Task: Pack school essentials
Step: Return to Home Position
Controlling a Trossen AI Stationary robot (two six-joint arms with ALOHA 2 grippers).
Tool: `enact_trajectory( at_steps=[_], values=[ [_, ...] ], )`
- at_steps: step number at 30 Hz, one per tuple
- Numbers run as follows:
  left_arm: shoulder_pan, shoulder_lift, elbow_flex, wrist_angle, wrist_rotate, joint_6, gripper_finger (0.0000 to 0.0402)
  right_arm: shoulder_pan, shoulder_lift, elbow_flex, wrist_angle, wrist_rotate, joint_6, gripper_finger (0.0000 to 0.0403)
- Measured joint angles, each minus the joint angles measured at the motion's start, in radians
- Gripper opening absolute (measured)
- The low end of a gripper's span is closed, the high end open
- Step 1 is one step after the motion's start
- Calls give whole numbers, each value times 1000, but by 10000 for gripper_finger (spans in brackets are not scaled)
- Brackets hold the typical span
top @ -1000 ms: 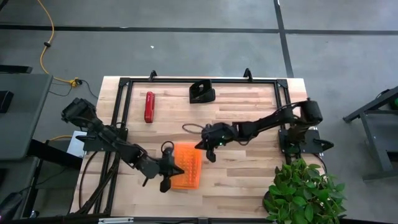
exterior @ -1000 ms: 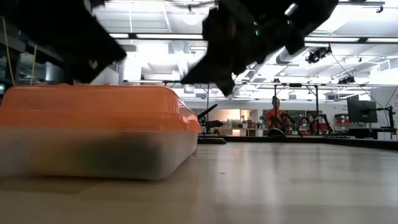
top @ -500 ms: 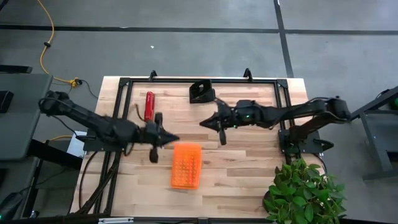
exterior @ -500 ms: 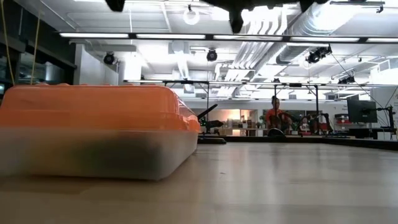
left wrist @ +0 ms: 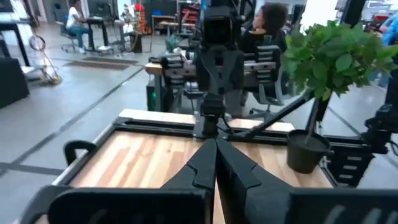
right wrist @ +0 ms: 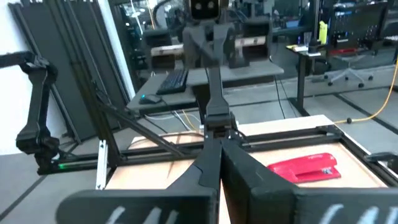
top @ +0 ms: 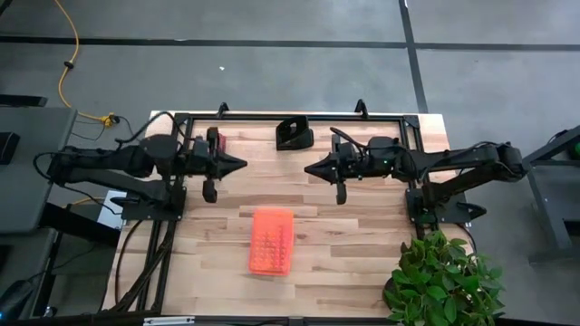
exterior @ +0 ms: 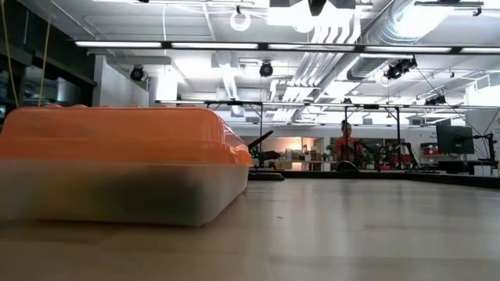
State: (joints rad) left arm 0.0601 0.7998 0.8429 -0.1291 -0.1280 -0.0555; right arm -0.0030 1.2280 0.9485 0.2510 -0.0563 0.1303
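An orange lidded case [top: 271,241] with a cloudy clear base [exterior: 117,183] lies flat on the wooden table, lid up. The school essentials are out of view. My left gripper [top: 241,165] hangs shut and level above the table, left of the middle, and holds nothing. Facing it, my right gripper [top: 308,169] is likewise shut, level and bare. Both are clear of the case, on its far side. In the left wrist view the shut fingers [left wrist: 216,163] point at the right arm [left wrist: 217,56]. The right wrist view's shut fingers [right wrist: 217,163] point at the left arm.
A long red bar [top: 217,138] [right wrist: 305,167] lies at the far left, partly under my left arm. A black block [top: 294,133] stands at the far middle. A potted plant [top: 444,276] stands at the near right corner. A black frame [top: 290,116] rims the table's far part.
Both grippers have risen from beside the orange case and drawn away toward the table's far edge, tipping from a downward slant to level. They have stayed shut. The case has kept its place.
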Motion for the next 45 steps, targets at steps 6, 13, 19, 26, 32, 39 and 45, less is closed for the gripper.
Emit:
enact_trajectory(
  at_steps=[6, 13, 19, 26, 32, 39, 45],
  values=[
    [61, -41, 17, -4, 15, 38, 0, -27, -60, 0, -91, 0, 1, 0],
    [114, -103, 17, -31, 27, 67, 0, -56, -131, 0, -139, -4, -8, 0],
    [146, -116, 17, -48, 64, 43, 0, -70, -139, 0, -161, -27, -8, 0],
    [146, -105, 17, -47, 53, 42, 0, -70, -136, 0, -159, -30, -6, 0],
    [111, -149, -57, 50, -14, 44, 0, -70, -136, 0, -160, -30, 4, 0],
    [97, -385, -283, 112, -20, 13, 0, -70, -136, 0, -160, -30, 10, 0],
    [98, -619, -465, 89, -22, -30, 0, -70, -136, 0, -165, -30, 26, 0]
  ],
)
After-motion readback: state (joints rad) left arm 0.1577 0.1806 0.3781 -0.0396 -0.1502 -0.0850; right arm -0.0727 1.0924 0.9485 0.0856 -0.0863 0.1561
